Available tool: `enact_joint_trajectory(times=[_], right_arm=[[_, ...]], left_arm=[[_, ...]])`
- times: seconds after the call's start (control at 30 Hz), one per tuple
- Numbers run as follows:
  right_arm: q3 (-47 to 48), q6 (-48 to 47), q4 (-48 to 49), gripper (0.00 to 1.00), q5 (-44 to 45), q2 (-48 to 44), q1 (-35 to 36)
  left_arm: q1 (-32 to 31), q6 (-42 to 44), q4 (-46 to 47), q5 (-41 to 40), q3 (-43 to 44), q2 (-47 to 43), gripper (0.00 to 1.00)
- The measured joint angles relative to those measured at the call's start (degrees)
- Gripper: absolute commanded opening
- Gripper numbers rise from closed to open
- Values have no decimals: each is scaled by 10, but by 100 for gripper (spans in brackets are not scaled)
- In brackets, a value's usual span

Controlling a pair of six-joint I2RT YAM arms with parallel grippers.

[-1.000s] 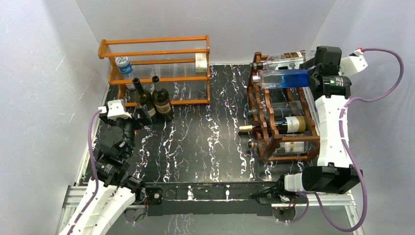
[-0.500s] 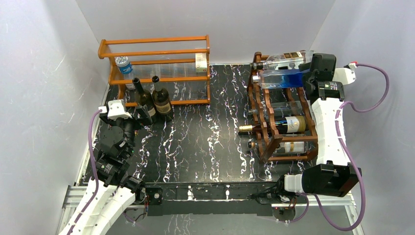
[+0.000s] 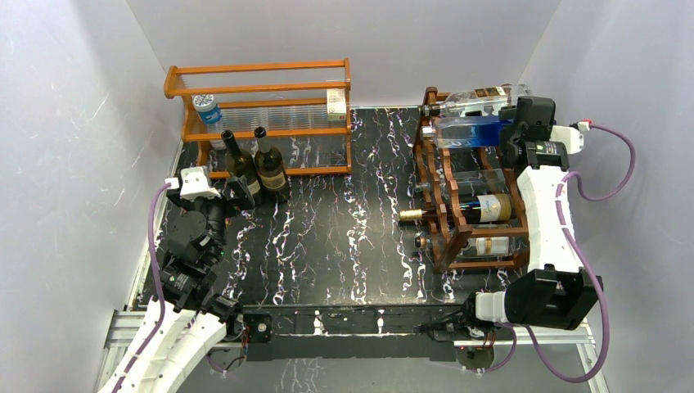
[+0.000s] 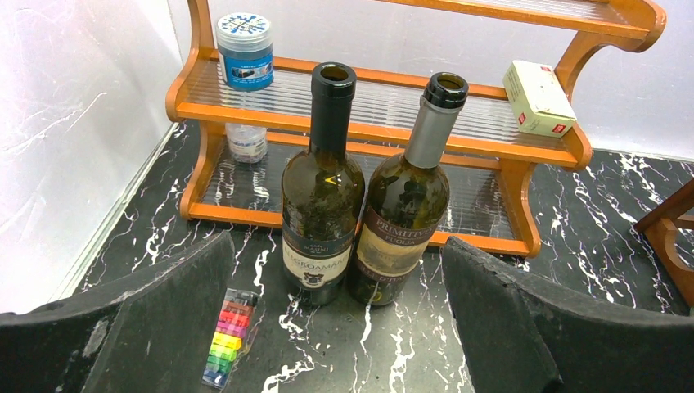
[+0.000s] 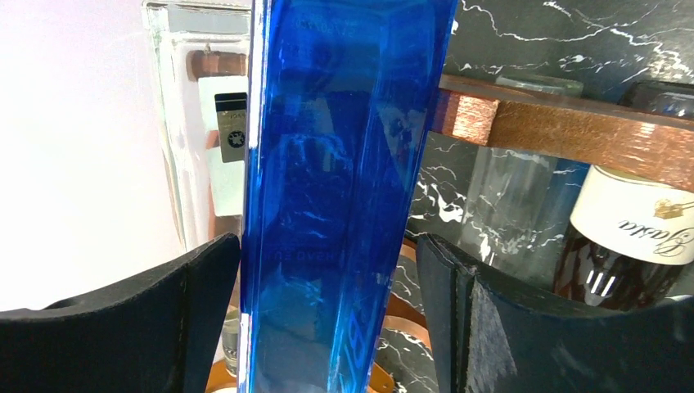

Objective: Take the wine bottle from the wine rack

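Straddling the blue wine bottle [image 5: 344, 123], the right hand [image 5: 327, 250] stands part-open.

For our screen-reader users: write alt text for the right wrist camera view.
A blue bottle fills the centre, between the two black fingers of the open claw, a small gap showing beside one finger. Behind it on the left is a clear bottle; on the right, a rail of the wooden rack and a wine bottle with a white label.

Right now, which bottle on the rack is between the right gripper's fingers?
The blue bottle on the rack's top tier. The clear bottle lies beside it, outside the right gripper; the dark bottles lie lower.
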Motion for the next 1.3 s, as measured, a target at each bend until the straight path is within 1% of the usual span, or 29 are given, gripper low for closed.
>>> enact_joint_trajectory(times=[0.1,0.2,0.33,0.37,0.43,0.53,0.67,0.73,0.83,0.87,0.9,0.93,1.0,1.03,1.1,1.13,1.2,1.3], right_arm=[[-11,18,15,89,-2,0,0],[-25,33,35,87,-6,0,0],[-43,50,63,87,-10,-1,-1],[-47,55,68,85,-10,-2,-1],[-60,64,85,79,-13,-4,-1],[-75,78,104,74,-15,-15,-1],[-97,92,126,64,-16,-30,-1],[-108,94,140,56,-16,-36,-1],[-127,97,162,53,-17,-48,-1],[-134,98,165,49,-19,-57,-1],[-142,100,168,41,-21,-69,-1],[-161,102,169,18,-25,-101,-1],[-179,104,179,15,-27,-124,-1],[-192,104,188,13,-28,-138,-1],[-195,87,172,11,-32,-166,-1],[-191,67,158,5,-39,-173,-1],[-174,19,123,0,-57,-173,-1],[-167,-14,99,0,-76,-181,-1]], left_arm=[[0,0,-1,0,0,0,98],[0,0,-1,0,0,1,98],[0,0,-1,0,0,5,98],[0,0,-1,0,0,6,98],[0,0,-1,0,0,7,98],[0,0,-1,0,0,7,98],[0,0,-1,0,0,7,98],[0,0,-1,0,0,7,98],[0,0,-1,0,0,7,98],[0,0,-2,1,0,8,98],[0,0,-2,2,0,9,98],[0,0,-3,4,0,12,98],[0,0,-5,4,0,12,98],[0,0,-5,3,1,14,98],[0,0,-5,2,1,19,98],[0,0,-5,4,1,22,98],[0,-3,-5,17,1,25,98],[0,-12,-5,55,4,38,98]])
